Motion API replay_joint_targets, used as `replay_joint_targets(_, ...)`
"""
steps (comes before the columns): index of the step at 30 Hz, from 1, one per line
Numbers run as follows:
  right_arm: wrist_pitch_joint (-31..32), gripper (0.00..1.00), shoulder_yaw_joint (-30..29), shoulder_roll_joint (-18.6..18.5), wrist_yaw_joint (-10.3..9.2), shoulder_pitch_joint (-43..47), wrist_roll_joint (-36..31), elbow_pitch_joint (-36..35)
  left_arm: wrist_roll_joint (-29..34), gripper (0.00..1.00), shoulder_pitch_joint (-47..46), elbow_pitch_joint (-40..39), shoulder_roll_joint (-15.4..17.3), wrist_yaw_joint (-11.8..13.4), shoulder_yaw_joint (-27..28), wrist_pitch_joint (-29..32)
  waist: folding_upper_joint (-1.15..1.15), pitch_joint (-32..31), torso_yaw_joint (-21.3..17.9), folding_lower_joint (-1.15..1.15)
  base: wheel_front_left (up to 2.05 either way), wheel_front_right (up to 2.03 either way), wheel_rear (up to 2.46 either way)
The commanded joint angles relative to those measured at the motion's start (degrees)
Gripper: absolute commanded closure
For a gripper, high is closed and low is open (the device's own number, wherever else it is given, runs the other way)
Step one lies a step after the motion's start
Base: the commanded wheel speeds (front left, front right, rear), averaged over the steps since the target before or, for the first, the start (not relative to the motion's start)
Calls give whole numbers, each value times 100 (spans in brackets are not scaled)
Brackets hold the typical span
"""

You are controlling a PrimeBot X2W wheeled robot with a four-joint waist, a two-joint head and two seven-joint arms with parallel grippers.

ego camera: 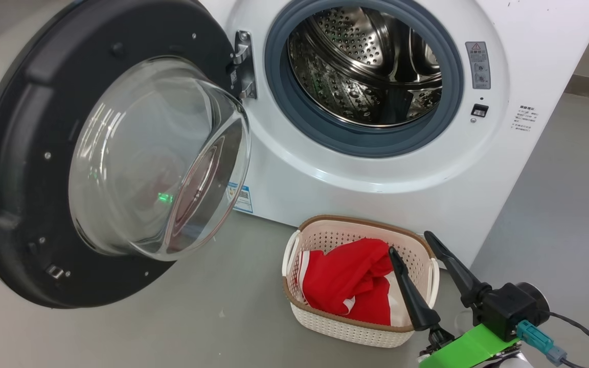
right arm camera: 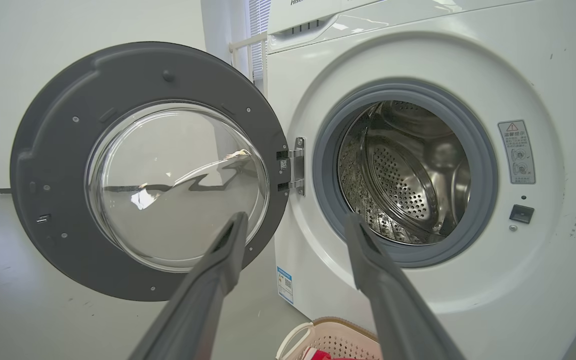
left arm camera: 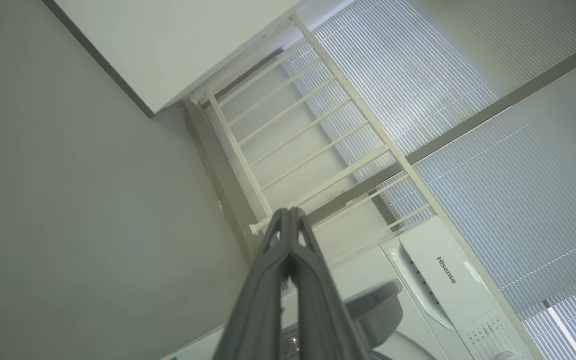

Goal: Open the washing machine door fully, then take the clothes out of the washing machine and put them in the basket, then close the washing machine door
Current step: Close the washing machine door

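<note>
The clothes [ego camera: 348, 286] lay in the basket [ego camera: 361, 225] on the floor just before the washing machine [ego camera: 325, 168], whose drum [ego camera: 366, 66] looked empty, and the washing machine door [ego camera: 156, 153] stood wide open. The right pincer [ego camera: 409, 242] hung spread over the basket's rim, and the left pincer [left arm camera: 288, 212] was pressed together, holding nothing. In pushing the door shut, a finger might skid off the bulging glass, or the arm might knock the basket.
</note>
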Motion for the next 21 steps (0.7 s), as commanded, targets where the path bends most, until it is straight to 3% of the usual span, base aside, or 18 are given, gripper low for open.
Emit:
replay_joint_targets(1, -37, 0, 126, -3, 28, -137, 14, -137, -116, 100, -354, 184, 401, 51, 118, 268, 0, 2, 2, 0, 0, 0, 0)
replay_joint_targets(10, -37, 0, 218, -3, 28, -184, -1, -126, -494, 100, -879, 1493, 720, 264, 195, 1125, 0, 47, -86, 0, 0, 0, 0)
replay_joint_targets(21, -37, 0, 219, -3, 28, -220, 48, -183, -425, 100, -862, 2129, 814, -245, -263, 1980, 0, 95, -262, 0, 0, 0, 0)
